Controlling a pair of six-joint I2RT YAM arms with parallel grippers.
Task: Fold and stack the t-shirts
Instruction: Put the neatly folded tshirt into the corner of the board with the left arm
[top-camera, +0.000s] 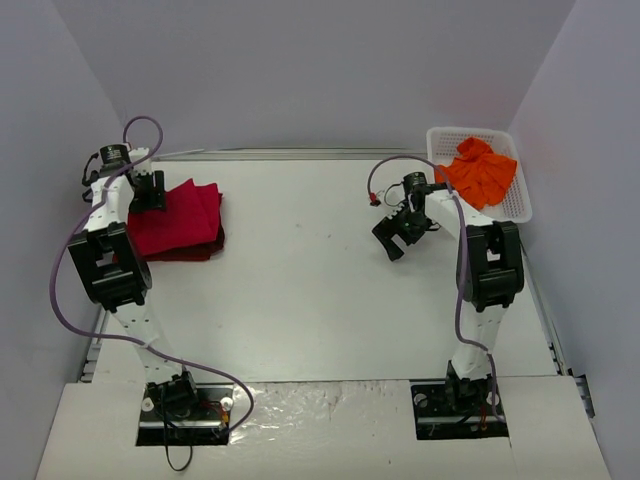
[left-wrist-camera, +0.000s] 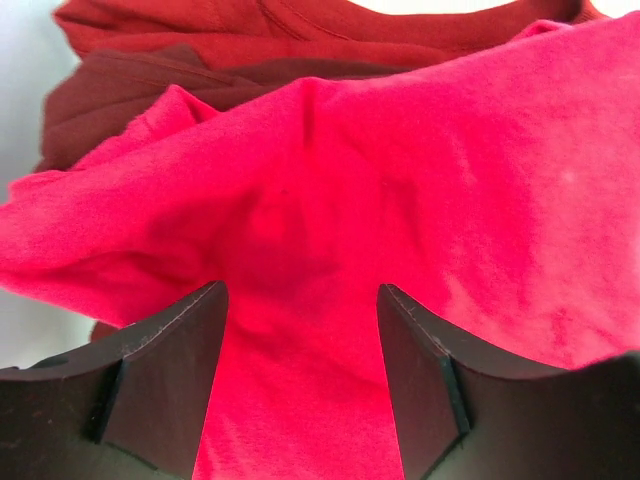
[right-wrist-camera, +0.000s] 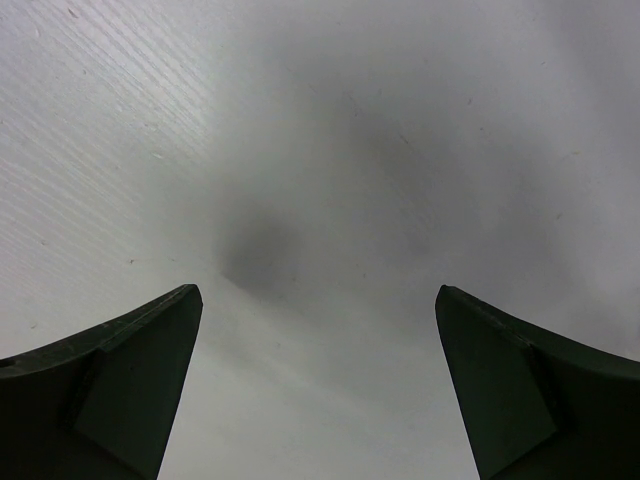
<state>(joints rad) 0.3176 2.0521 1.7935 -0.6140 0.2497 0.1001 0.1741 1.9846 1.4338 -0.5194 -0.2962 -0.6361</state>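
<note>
A folded bright red t-shirt (top-camera: 175, 222) lies on top of a dark maroon t-shirt (top-camera: 200, 252) at the table's left. My left gripper (top-camera: 148, 190) hovers over the red shirt's far left corner. In the left wrist view the red cloth (left-wrist-camera: 400, 200) fills the frame, the maroon shirt (left-wrist-camera: 120, 90) shows behind it, and the left gripper (left-wrist-camera: 300, 300) is open with cloth below the gap. An orange t-shirt (top-camera: 480, 172) lies crumpled in the white basket (top-camera: 515, 205). My right gripper (top-camera: 400, 232) is open and empty over bare table, as in the right wrist view (right-wrist-camera: 318, 300).
The white lattice basket stands at the far right corner against the wall. Grey walls close the table at left, back and right. The white table top (top-camera: 310, 270) stretches between the two arms.
</note>
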